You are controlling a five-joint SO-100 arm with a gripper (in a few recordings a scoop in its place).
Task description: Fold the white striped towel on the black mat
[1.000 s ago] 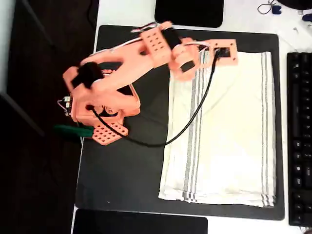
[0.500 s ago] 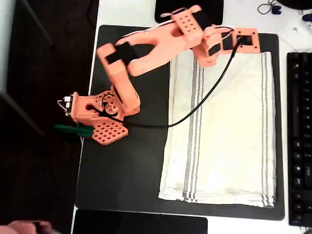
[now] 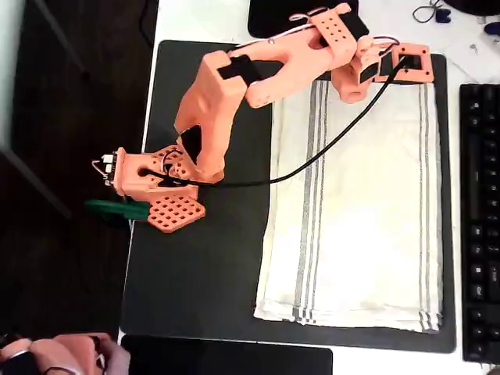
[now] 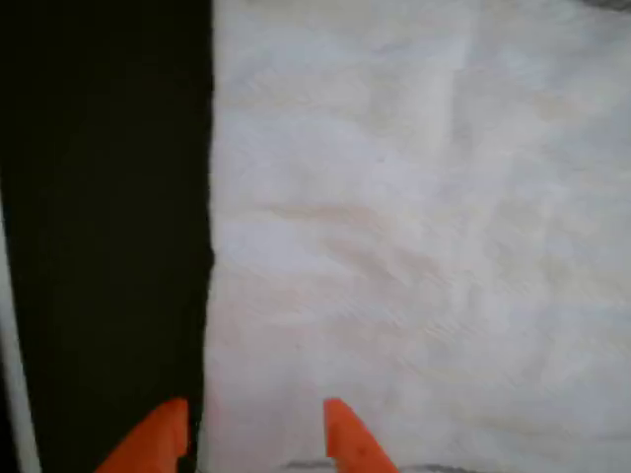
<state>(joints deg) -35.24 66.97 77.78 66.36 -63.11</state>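
In the overhead view a person's hand shows at the bottom left corner, off the table. Right of it, the orange arm's base stands on the left part of the black mat, with a green clamp just beside it at the mat's left edge. The arm reaches up and to the right across the mat, and a black cable hangs from its wrist back to the base, crossing the towel's left stripes. The towel lies flat and spread open on the right half of the mat, its grey stripes running near the left and right edges, its bottom edge near the mat's bottom border. The gripper sits over the towel's top edge, toward the right corner. A black keyboard lies just beside the mat at the far right.

In the wrist view the mat fills the left side and the towel the right, its edge running straight down the picture. The gripper has its two orange fingertips spread apart, one on each side of that edge, with nothing pinched between them.
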